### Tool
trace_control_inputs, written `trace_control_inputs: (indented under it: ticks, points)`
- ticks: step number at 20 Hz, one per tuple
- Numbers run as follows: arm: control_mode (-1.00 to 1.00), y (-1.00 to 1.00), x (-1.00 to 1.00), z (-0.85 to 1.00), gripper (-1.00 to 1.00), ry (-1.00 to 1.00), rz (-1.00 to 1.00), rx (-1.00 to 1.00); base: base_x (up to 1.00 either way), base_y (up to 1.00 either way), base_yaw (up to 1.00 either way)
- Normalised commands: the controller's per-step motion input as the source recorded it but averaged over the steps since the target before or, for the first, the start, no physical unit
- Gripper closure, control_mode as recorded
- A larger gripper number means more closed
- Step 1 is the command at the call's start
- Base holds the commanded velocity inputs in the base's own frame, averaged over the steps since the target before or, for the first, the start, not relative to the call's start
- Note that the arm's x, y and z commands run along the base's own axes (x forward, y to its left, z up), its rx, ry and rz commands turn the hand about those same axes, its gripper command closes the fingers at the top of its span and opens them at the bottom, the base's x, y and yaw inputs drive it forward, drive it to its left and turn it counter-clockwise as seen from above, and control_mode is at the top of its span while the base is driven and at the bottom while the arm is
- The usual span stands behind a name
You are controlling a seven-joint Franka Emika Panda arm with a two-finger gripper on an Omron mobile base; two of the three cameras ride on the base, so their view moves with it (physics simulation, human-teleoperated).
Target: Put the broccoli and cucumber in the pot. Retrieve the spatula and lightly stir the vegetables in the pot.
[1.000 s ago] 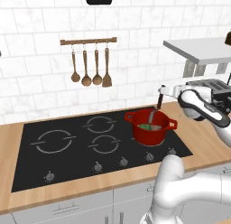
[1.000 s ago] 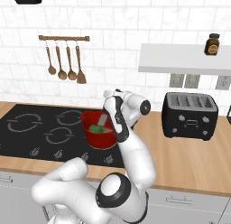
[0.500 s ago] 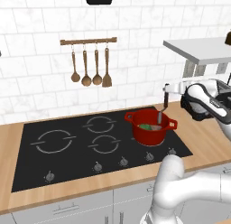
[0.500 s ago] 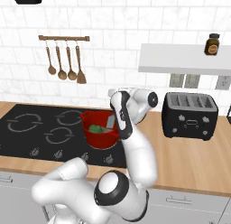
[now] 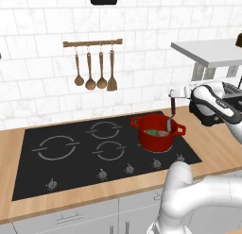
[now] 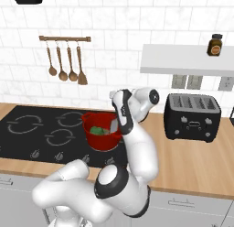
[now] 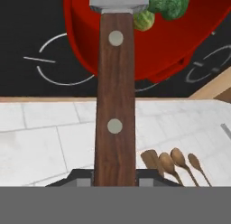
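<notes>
Red pot (image 5: 157, 138) sits on the hob, broccoli (image 7: 169, 2) and cucumber (image 7: 143, 21) inside. My gripper (image 5: 174, 97) is clamped on the spatula (image 7: 115, 92) handle's upper end, blade down in the pot. It looks stiff and light (smooth wood could twist), so I judge gentle strokes wise.

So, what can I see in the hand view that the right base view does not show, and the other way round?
Hand view alone: two metal rivets on the spatula handle, and the pincer shut on that handle. Right base view alone: the black toaster and a shelf carrying a jar. Both: the red pot on the cooktop with broccoli inside, the spatula blade reaching into it, and the hanging wooden utensils.
</notes>
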Motion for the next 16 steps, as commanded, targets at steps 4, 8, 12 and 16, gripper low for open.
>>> trace_control_inputs:
  ticks: [4,8,12,16]
  points:
    - [-1.00,0.00,0.00,-0.53,1.00,-0.10,0.00,-0.06,0.00,0.00,0.00]
    - [-1.00,0.00,0.01,-0.62,1.00,-0.11,0.00,-0.06,0.00,0.00,0.00]
    - [-1.00,0.00,0.06,-0.64,1.00,-0.09,0.00,-0.07,0.00,0.00,0.00]
    - [-1.00,0.00,0.01,-0.50,1.00,-0.11,0.00,-0.07,0.00,0.00,0.00]
